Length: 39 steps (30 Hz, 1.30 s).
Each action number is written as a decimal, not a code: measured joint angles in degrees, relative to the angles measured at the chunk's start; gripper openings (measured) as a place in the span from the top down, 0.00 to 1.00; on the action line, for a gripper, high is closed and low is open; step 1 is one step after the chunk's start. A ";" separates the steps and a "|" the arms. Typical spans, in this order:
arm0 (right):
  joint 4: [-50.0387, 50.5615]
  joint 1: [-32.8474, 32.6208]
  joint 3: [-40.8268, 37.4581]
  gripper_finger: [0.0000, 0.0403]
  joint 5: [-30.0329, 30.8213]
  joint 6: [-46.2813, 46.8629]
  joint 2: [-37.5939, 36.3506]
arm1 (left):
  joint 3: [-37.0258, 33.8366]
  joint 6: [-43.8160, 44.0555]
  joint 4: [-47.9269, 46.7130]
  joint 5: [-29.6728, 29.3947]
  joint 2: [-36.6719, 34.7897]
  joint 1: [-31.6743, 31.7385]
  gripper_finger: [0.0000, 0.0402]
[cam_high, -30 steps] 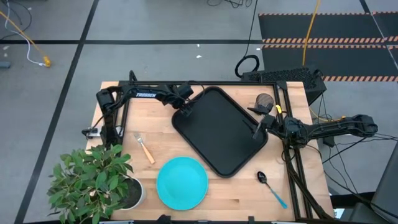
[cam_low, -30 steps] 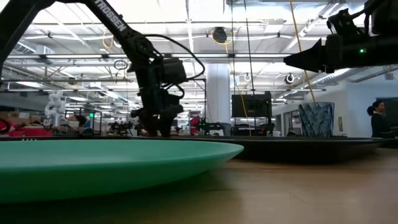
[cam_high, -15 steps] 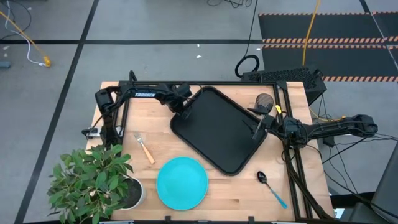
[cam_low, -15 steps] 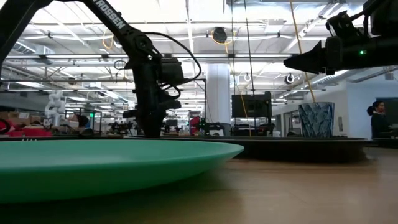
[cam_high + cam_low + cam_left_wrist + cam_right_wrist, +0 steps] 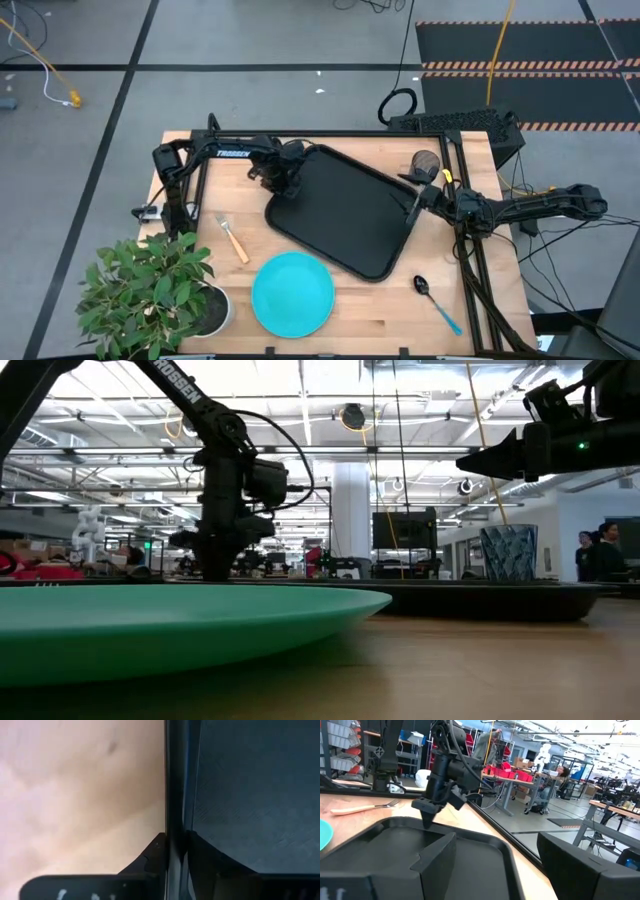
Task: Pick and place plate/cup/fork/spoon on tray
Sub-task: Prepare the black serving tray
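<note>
The black tray (image 5: 340, 212) lies askew in the middle of the table. My left gripper (image 5: 284, 182) is shut on its far-left rim; it also shows in the low view (image 5: 215, 565) and the right wrist view (image 5: 431, 818). My right gripper (image 5: 414, 206) is open and empty, above the tray's right edge. The turquoise plate (image 5: 292, 293) lies near the front edge. The orange-handled fork (image 5: 232, 238) lies left of the tray. The blue-handled spoon (image 5: 437, 301) lies at the front right. The dark cup (image 5: 425, 162) stands at the far right. My left gripper pinches the tray's raised rim (image 5: 173, 827) between its two fingers, one finger (image 5: 154, 856) outside the tray and one (image 5: 205, 856) inside it. The fingers come from above, pointing down, and stand across the rim. The tray lies flat on the table.
A potted plant (image 5: 150, 290) fills the front left corner. Dark frame bars run along the far edge (image 5: 330, 133) and down the right side (image 5: 470, 270). Bare wood shows between the fork, the plate and the tray (image 5: 255, 225).
My left gripper has gone toward the table's left and near edges, and has shut on the rim. The tray has slid and turned with it: its far corner has swung left, its near corner has stayed about where it was.
</note>
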<state>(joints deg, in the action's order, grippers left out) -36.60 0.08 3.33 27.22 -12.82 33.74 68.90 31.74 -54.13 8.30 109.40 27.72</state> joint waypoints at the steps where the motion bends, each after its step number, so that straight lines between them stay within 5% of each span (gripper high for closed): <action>1: 0.08 0.00 0.00 0.33 0.02 0.09 0.00 | -0.02 0.28 -1.26 0.39 0.00 -0.10 0.86; 10: -0.16 0.00 0.00 0.33 0.04 -0.49 -0.02 | -0.26 6.63 -7.32 3.94 0.22 -3.12 0.86; 25: -8.15 3.92 0.00 0.33 -0.30 -15.58 0.00 | -0.32 15.68 -10.92 12.23 0.33 -4.35 0.86; 35: -8.59 7.04 0.00 0.33 -6.49 -11.89 0.00 | -0.32 15.34 -8.68 16.80 0.33 -4.61 0.87; 39: -7.26 7.08 0.00 0.33 -6.43 -10.20 0.00 | -0.32 14.18 -4.40 16.19 0.35 -4.65 0.78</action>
<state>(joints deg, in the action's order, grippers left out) -43.86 7.16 3.33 20.80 -23.02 33.74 68.58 45.92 -58.54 24.49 109.76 23.07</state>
